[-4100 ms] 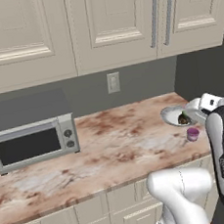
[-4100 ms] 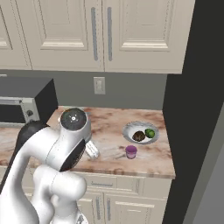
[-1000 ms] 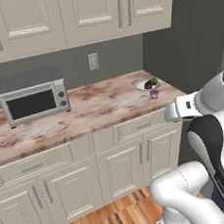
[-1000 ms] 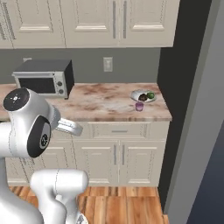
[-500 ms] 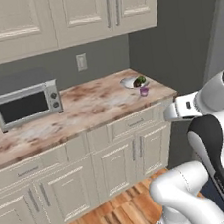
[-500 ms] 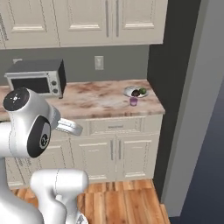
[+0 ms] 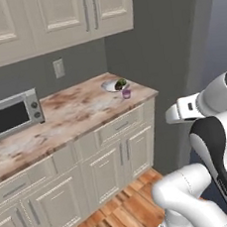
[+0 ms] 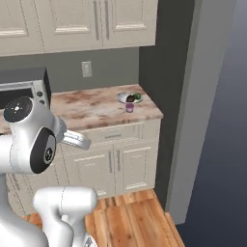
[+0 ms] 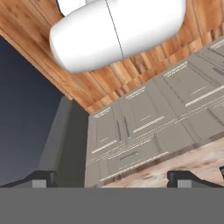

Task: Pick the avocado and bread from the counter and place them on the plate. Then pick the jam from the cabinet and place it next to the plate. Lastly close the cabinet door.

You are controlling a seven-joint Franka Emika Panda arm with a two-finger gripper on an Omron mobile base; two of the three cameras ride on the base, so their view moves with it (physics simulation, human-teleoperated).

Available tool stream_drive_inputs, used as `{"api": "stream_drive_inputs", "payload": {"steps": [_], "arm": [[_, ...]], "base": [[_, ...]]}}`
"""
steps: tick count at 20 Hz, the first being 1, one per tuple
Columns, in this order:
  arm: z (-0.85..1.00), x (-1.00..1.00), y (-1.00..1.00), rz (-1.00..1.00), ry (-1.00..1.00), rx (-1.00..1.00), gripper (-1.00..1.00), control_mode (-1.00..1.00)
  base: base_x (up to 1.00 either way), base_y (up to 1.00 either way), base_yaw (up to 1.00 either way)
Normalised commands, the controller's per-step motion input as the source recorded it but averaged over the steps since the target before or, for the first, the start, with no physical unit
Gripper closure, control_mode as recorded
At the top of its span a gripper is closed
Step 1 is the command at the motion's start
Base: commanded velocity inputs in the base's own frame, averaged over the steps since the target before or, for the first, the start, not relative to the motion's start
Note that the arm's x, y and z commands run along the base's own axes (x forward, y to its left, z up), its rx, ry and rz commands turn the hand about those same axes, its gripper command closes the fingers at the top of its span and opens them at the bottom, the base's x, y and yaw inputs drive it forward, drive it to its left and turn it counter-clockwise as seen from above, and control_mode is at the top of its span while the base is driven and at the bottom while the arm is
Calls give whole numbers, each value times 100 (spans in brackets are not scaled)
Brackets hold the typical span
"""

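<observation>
The plate (image 7: pixel 110 86) (image 8: pixel 122 96) sits at the right end of the counter (image 7: pixel 70 113) (image 8: pixel 96 110). On it lie the green avocado (image 7: pixel 122 82) (image 8: pixel 138 96) and the dark bread (image 7: pixel 118 87) (image 8: pixel 129 99). The jam (image 7: pixel 126 93) (image 8: pixel 129 107) stands on the counter just in front of the plate. Above, the cabinet (image 7: pixel 59 17) (image 8: pixel 77 21) has its doors flat in line; the cabinet door (image 7: pixel 114 5) (image 8: pixel 130 19) over the plate looks shut. My gripper (image 9: pixel 113 180) is open and holds nothing, far back from the counter, looking at the low cream fronts.
A silver microwave (image 7: pixel 8 115) (image 8: pixel 21 89) stands on the counter's left part. A dark grey wall (image 7: pixel 168 54) (image 8: pixel 166 96) bounds the counter on the right. Wooden floor (image 7: pixel 127 213) (image 8: pixel 130 217) lies between the base and the cream drawer units (image 7: pixel 115 155).
The whole picture has shifted: the base has drawn back and turned, so the counter stands farther off and more floor shows. Plate, avocado, bread and jam keep their places. The gripper stays open.
</observation>
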Motion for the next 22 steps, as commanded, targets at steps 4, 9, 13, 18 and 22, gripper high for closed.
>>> {"api": "stream_drive_inputs", "payload": {"steps": [4,9,13,18,22], "arm": [[0,0,0,0,0,0,-100,100],[0,0,0,0,0,0,-100,100],[0,0,0,0,0,0,-100,100],[0,0,0,0,0,0,-100,100],[0,0,0,0,0,0,-100,100]], "base": [[-34,24,-38],[-37,22,-40],[-44,20,-41],[-47,19,-43],[-48,17,-43]]}}
